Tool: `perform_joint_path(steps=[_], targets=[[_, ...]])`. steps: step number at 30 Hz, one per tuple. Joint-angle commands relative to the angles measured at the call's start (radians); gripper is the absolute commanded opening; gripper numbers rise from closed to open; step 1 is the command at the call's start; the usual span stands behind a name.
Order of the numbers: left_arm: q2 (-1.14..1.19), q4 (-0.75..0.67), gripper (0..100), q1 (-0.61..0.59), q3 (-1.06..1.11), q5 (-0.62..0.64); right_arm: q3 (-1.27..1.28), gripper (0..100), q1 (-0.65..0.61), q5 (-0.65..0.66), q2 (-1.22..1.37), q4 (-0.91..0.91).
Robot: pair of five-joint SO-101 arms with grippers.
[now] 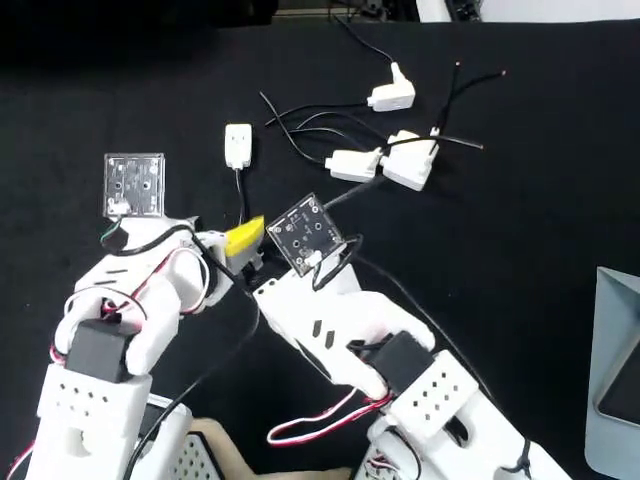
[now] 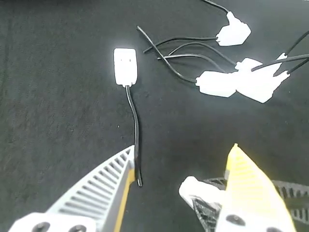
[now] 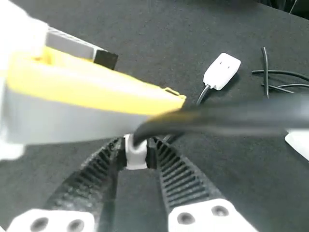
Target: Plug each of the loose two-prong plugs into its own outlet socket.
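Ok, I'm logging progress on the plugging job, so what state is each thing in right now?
Yellow-fingered left gripper: open, holding nothing.
Black-ribbed right gripper: shut on small white plug on black cable.
White rectangular outlet socket on black cable: lying flat, slots empty.
Far white angled plug: seated in its outlet socket, ungripped.
White plugs side by side: seated in their outlet sockets, touching each other.
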Motion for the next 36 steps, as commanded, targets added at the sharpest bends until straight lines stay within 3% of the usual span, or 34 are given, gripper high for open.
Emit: perform_joint_path(steps=[1,7,16,21,36], targets=[[-0.011,-0.017,30,-0.076,-0.015,-0.011,-0.005,1.1,0.057,-0.006,-0.024,-0.023],[0.184,-0.137,30,-0.179,-0.041,-0.094,-0.004,1.1,0.206,-0.018,-0.018,-0.104],[0.807,-0.356,30,-0.174,-0.315,-0.23,0.031,1.1,0.416,-0.143,-0.016,-0.252],[1.106,-0.425,30,-0.173,-0.544,-0.232,0.062,1.1,0.422,-0.143,-0.016,-0.304],[1.855,-0.417,29,-0.171,-1.276,-0.226,0.073,1.1,0.422,-0.141,-0.016,-0.311]])
